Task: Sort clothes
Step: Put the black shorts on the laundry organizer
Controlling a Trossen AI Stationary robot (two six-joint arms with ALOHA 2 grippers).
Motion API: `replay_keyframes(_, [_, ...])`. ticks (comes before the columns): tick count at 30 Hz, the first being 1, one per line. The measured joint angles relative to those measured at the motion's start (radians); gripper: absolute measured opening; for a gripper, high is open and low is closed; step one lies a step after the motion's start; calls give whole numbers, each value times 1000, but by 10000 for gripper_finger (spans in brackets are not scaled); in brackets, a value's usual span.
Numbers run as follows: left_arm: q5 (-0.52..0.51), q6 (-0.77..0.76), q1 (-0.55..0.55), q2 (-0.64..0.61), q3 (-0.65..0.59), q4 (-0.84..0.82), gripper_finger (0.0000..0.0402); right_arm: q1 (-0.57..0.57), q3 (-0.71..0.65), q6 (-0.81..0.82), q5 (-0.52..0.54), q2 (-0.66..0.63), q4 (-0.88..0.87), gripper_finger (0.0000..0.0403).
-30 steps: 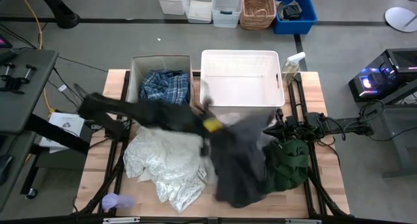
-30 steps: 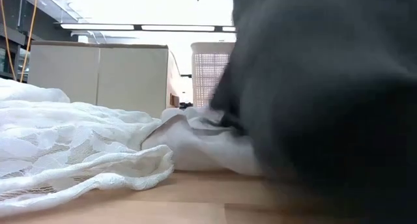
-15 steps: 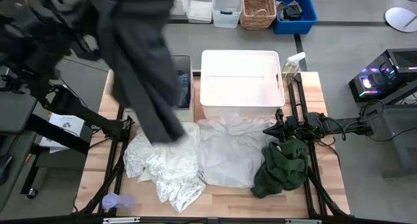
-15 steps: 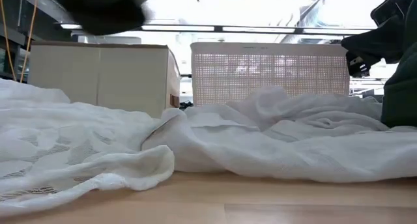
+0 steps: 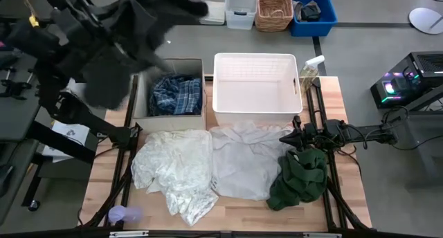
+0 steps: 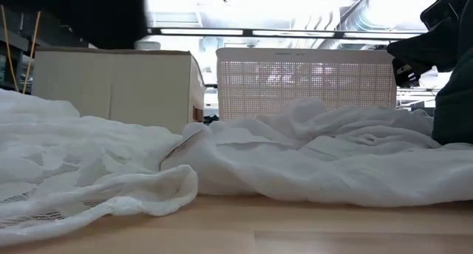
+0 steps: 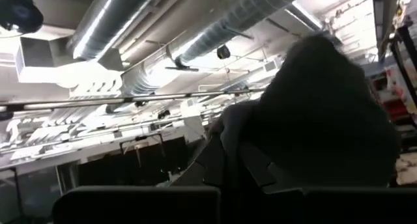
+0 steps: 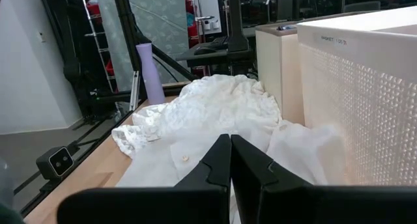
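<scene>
While our left tool (image 7: 228, 178) holds the dark grey piece (image 5: 121, 41) clamped aloft, just left of the beige box (image 5: 142, 112) with the plaid shirt (image 5: 173, 93), our right tool (image 8: 230, 160) rests closed by the green piece (image 5: 301, 174).

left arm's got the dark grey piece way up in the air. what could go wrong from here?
1. The dark grey piece hangs from the raised left gripper, spread past the beige fabric box; on release, part may drape over the wall or fall off the table.
2. It could instead cover the plaid shirt unevenly and bunch at the rim.
3. The right gripper rests shut near the dark green piece; a swinging hem seems unlikely to reach it.
</scene>
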Motion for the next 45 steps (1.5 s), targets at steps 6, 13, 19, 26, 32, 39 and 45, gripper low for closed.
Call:
replay_keyframes(6, [-40, -100, 67, 0, 2, -210, 0, 0, 0, 0, 0, 0, 0, 0])
replay_keyframes(13, [-139, -209, 239, -8, 0, -378, 0, 0, 0, 0, 0, 0, 0, 0])
replay_keyframes(19, [-267, -113, 351, -16, 2, -279, 0, 0, 0, 0, 0, 0, 0, 0])
replay_keyframes(26, [-231, -91, 426, 36, 1, -260, 0, 0, 0, 0, 0, 0, 0, 0])
replay_keyframes(32, [-51, -89, 525, 107, 2, -23, 0, 0, 0, 0, 0, 0, 0, 0])
replay_keyframes(39, [50, -125, 629, 184, 0, 24, 0, 0, 0, 0, 0, 0, 0, 0])
replay_keyframes(45, [47, -223, 637, 137, 1, -236, 0, 0, 0, 0, 0, 0, 0, 0])
